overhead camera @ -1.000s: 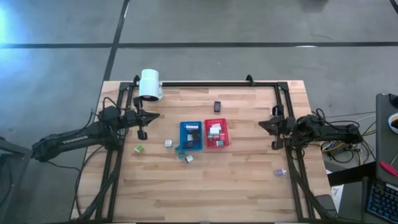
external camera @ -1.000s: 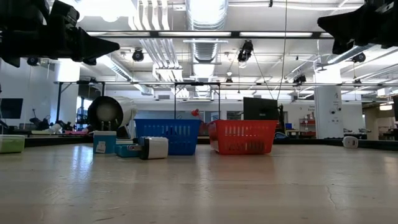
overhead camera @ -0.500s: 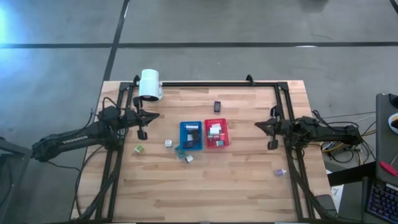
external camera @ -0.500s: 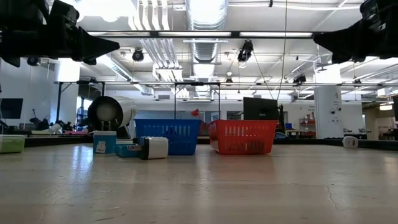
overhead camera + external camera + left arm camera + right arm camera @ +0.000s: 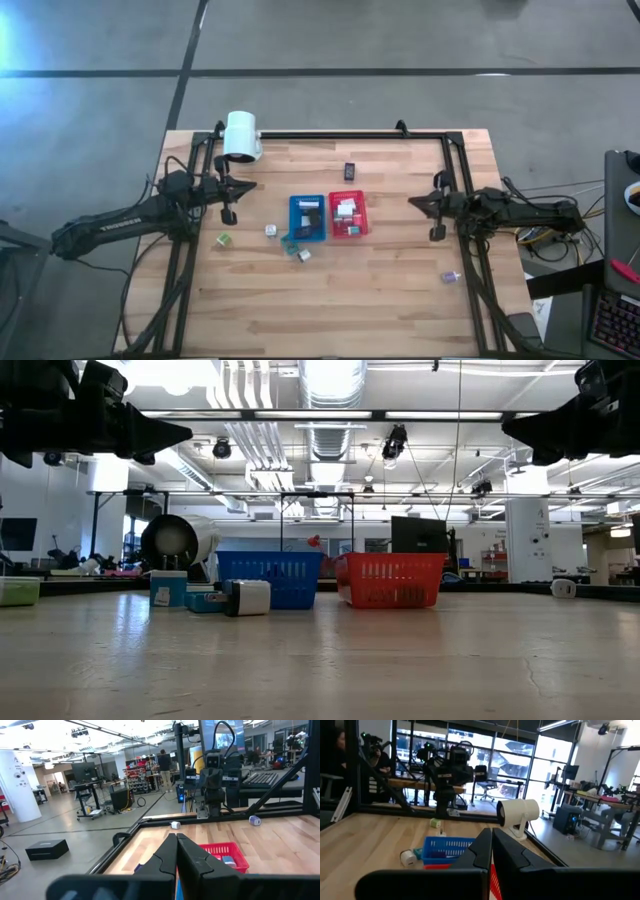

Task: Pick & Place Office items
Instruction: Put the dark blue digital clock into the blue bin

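Observation:
My left gripper (image 5: pixel 246 188) hovers shut above the table's left part, near the white lamp head. My right gripper (image 5: pixel 416 201) hovers shut above the right part, pointing at the trays. The blue tray (image 5: pixel 307 218) and red tray (image 5: pixel 347 216) lie mid-table, each with small items inside. Loose office items rest on the wood: a green one (image 5: pixel 224 240), a white one (image 5: pixel 270 231), a teal one (image 5: pixel 291 246), a grey-white one (image 5: pixel 304 255), a black one (image 5: pixel 350 171) and a pale purple one (image 5: pixel 450 277). In the wrist views both pairs of fingers (image 5: pixel 176 837) (image 5: pixel 491 832) are closed with nothing between them.
The white lamp head (image 5: pixel 241 135) stands at the far left corner on the black frame (image 5: pixel 330 134) that rims the table. The wood near the near edge (image 5: pixel 330 320) is bare. Beyond the table the room holds desks, screens and a person (image 5: pixel 163 762).
My right gripper has moved a little toward the table's left edge, nearer the trays, and has dipped slightly. It has stayed shut. The left arm and the items have kept still.

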